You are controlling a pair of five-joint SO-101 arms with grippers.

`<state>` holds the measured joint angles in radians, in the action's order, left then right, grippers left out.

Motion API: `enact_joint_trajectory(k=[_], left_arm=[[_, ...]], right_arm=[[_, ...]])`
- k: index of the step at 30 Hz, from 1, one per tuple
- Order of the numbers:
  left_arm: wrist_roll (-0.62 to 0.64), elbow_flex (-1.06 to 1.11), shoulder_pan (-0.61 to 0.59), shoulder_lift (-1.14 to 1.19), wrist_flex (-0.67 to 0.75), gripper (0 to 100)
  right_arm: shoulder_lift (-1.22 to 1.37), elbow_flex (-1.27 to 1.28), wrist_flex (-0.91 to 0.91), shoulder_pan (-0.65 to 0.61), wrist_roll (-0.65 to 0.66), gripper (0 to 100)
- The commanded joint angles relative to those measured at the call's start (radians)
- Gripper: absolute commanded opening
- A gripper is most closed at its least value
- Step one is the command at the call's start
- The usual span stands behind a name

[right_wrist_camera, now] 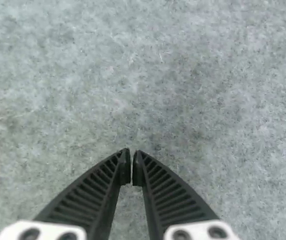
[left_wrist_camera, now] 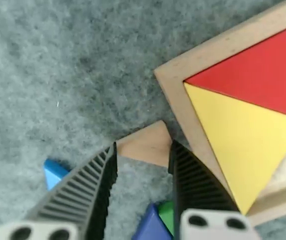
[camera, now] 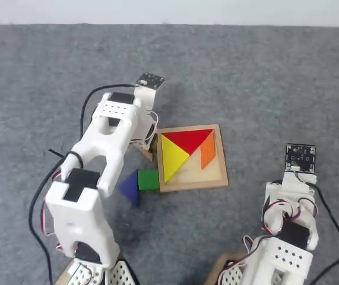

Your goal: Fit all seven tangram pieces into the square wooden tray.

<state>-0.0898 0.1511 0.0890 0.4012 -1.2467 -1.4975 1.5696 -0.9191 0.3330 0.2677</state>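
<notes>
Straddling a plain wooden triangle, the left gripper hangs low over the grey table with its jaws apart, one ribbed finger on each side of the piece. I cannot tell whether the fingers touch it. The triangle lies flat on the table, just beside the tray's far corner on the side toward the table's left edge.

The square wooden tray sits near the middle of the table. Three pieces lie inside it: a red triangle along the far rim, a yellow triangle along the left rim, touching the red one, and an orange parallelogram toward the right rim. Part of the tray floor shows bare wood.

Outside the tray, a green square lies against the near end of its left rim, and a dark blue triangle lies just beside the square, toward the table's left edge. A light blue piece shows beside the left gripper, mostly hidden behind one finger.

The left arm stretches from the near edge over these loose pieces. The right arm stands by the near right corner, well apart from the tray. The right gripper hangs over bare table, its jaws together with the tips meeting.
</notes>
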Motion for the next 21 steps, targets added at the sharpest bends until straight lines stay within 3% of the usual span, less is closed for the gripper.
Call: enact_joint_trajectory(k=[1, 4, 13, 21], left_arm=[[0.009, -0.05, -0.003, 0.08, -0.058, 20], [-0.018, -0.12, -0.015, 0.126, -0.104, 28], [-0.061, -0.26, -0.035, 0.233, -0.172, 26], [-0.127, -0.278, 0.008, 0.232, -0.17, 10]], right_arm=[[-0.016, -0.038, -0.005, -0.008, -0.005, 2.3], [-0.016, -0.038, -0.005, -0.008, -0.005, 2.3], [-0.016, -0.038, -0.005, -0.01, -0.005, 2.3], [-0.016, -0.038, -0.004, -0.01, -0.005, 2.3]])
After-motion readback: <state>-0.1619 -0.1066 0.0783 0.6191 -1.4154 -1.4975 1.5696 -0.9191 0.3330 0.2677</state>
